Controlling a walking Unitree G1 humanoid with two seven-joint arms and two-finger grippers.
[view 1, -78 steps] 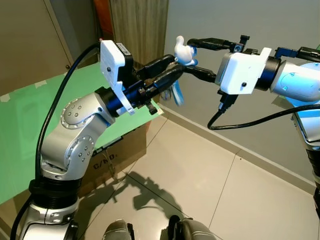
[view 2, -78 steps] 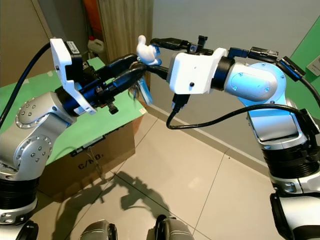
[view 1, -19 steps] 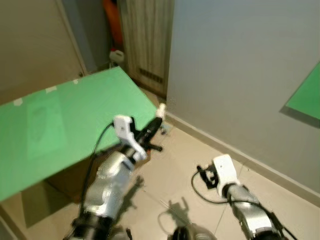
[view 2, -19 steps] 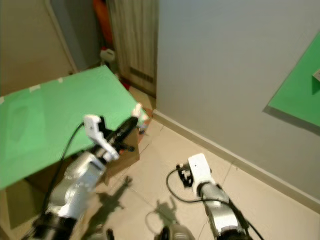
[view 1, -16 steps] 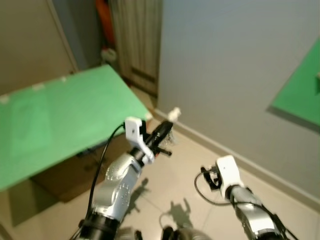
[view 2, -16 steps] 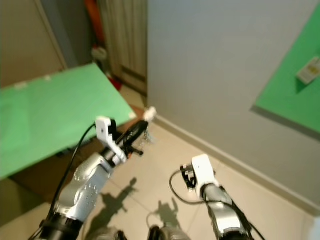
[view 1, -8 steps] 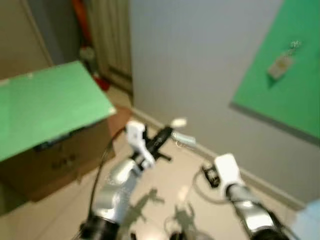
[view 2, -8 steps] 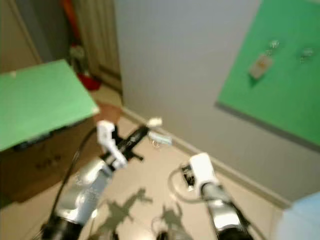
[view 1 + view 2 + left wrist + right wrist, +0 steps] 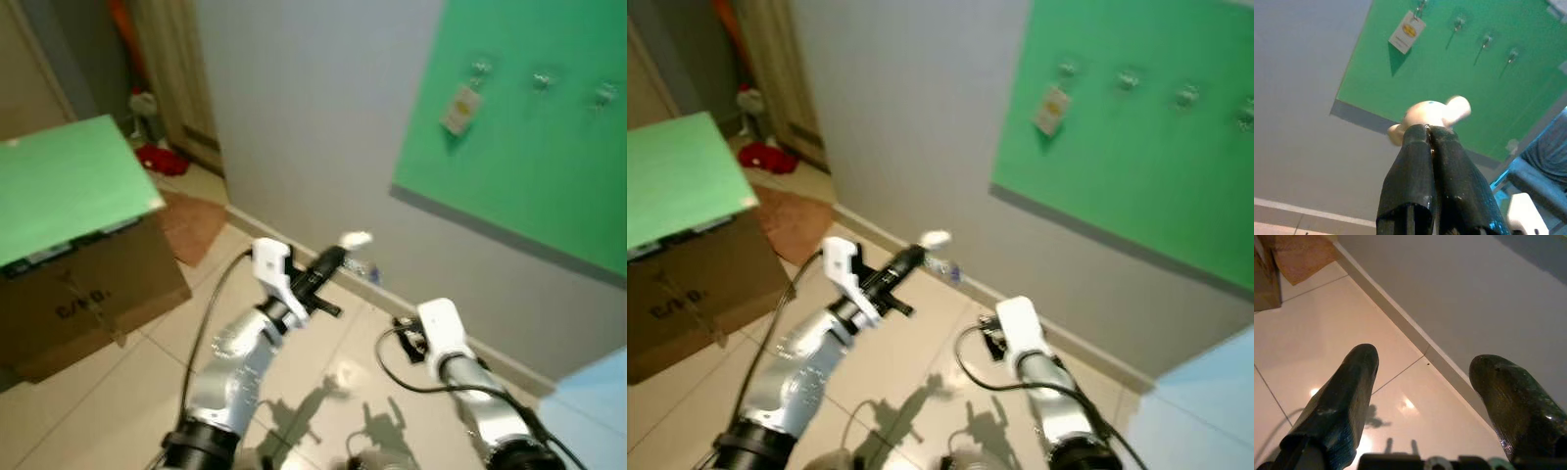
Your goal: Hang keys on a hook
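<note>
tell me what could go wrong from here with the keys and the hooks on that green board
The left claw pinches the white figurine keychain only at its fingertips, with the keys dangling below, so they might slip or swing while moving. The small metal hooks on the green wall board sit high and far off, so the reach may fall short. One hook already holds a white tag, so aiming there could snag.

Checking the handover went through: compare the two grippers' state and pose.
The left gripper is shut on the white keychain figure and raised toward the green board; the right gripper is open, holds nothing and points low at the floor tiles. Both have two long black fingers.
</note>
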